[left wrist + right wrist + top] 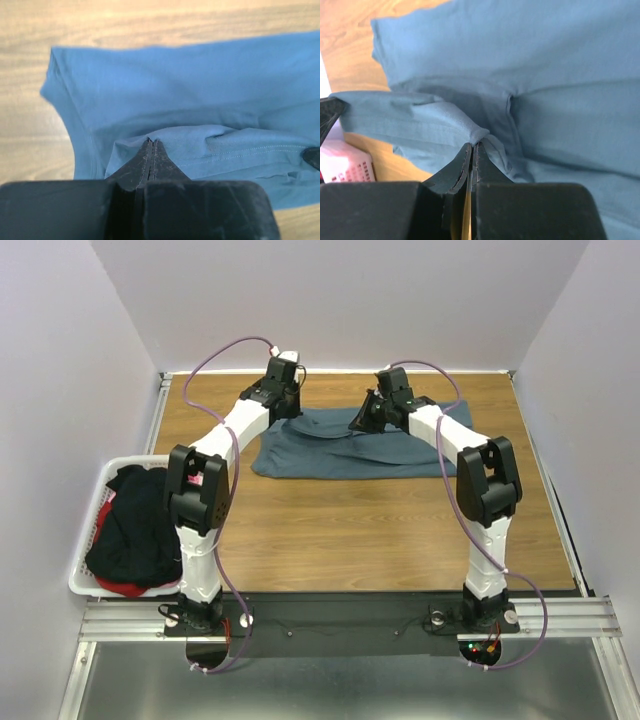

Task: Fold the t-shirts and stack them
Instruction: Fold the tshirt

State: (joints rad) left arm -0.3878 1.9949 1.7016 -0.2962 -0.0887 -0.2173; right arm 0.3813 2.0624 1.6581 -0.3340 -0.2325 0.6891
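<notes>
The slate blue-grey t-shirt (340,452) lies spread on the far middle of the wooden table. My left gripper (283,390) is shut on the shirt near its left end; in the left wrist view the fingertips (151,142) pinch a fold of the cloth (200,100). My right gripper (366,416) is shut on the shirt near its middle; in the right wrist view the tips (474,146) pinch a raised fold of cloth (530,55). A black t-shirt (135,525) and a red-pink one (122,588) under it lie in the basket.
The white lattice basket (88,540) stands at the table's left edge beside the left arm's base; its corner shows in the right wrist view (347,162). White walls enclose the table on the left, far and right sides.
</notes>
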